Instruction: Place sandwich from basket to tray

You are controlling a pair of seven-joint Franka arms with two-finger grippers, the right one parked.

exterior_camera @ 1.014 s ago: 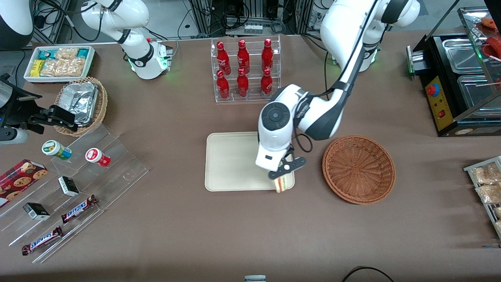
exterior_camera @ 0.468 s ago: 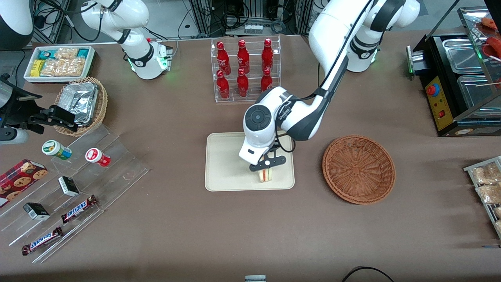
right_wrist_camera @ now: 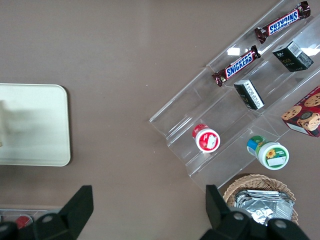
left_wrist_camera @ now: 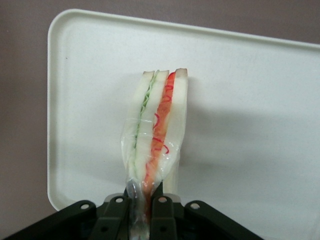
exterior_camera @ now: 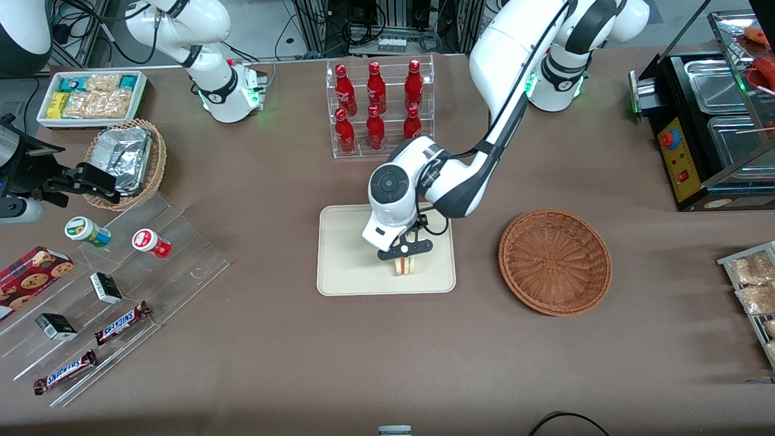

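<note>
- One sandwich pinched in the claw, with no other food on the tray.
- Two dark fingers drawn in close on the thin end of the sandwich, so the claw was narrow and holding it.
- Hung straight down below the claw, standing on edge, with white bread outside and green, orange and red stripes in the middle.
- Placed over the cream tray, right under the claw and nearer the front camera than the tray's middle.
- Could not tell if it touched the tray or was just above it.
- Round brown basket well apart from the claw, off toward the working arm's end of the table, with no sandwich in it.
- Looked light and soft, so probably easy to squash with a hard squeeze.
- Seemed to be wrapped in thin, shiny, clear film, so probably a bit slippery.
- Likely floppy too, with only one end held and the layers free to spread apart.
- Best held across the two flat bread sides, as here, and not on the striped edge.
- Best set down gently and low before letting go, since it was tall and thin and could tip over onto its side.
</note>
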